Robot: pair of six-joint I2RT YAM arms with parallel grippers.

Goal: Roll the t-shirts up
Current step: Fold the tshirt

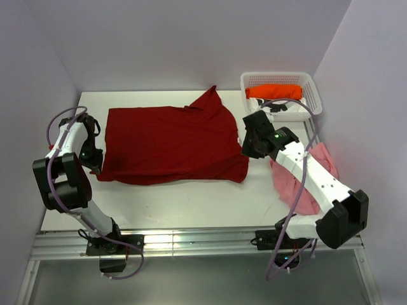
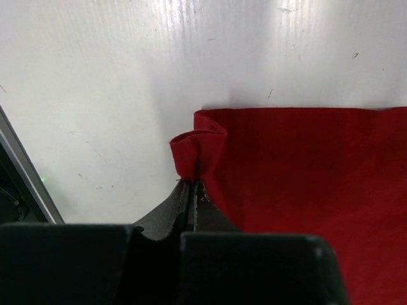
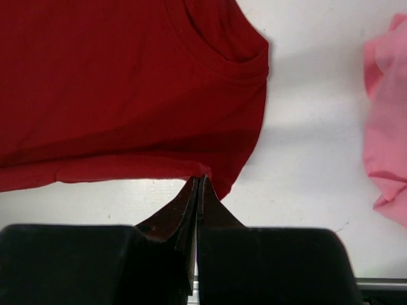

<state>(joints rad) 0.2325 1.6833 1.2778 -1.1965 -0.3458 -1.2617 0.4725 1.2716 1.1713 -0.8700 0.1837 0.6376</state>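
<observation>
The dark red t-shirt (image 1: pixel 172 143) lies spread flat across the middle of the white table. My left gripper (image 1: pixel 97 166) is shut on its near-left corner; in the left wrist view the cloth (image 2: pixel 305 171) bunches up at the closed jaws (image 2: pixel 193 182). My right gripper (image 1: pixel 245 152) is shut on the shirt's right edge; the right wrist view shows the hem (image 3: pixel 127 95) pinched at the closed tips (image 3: pixel 202 178). The pink t-shirt (image 1: pixel 318 175) lies crumpled at the right under my right arm and shows in the right wrist view (image 3: pixel 388 127). The orange-red t-shirt (image 1: pixel 275 92) lies rolled in the basket.
A white mesh basket (image 1: pixel 313 95) stands at the back right corner. Grey walls close in the left, back and right. A metal rail (image 1: pixel 191 241) runs along the table's near edge. Bare white table (image 1: pixel 191 203) shows in front of the red shirt.
</observation>
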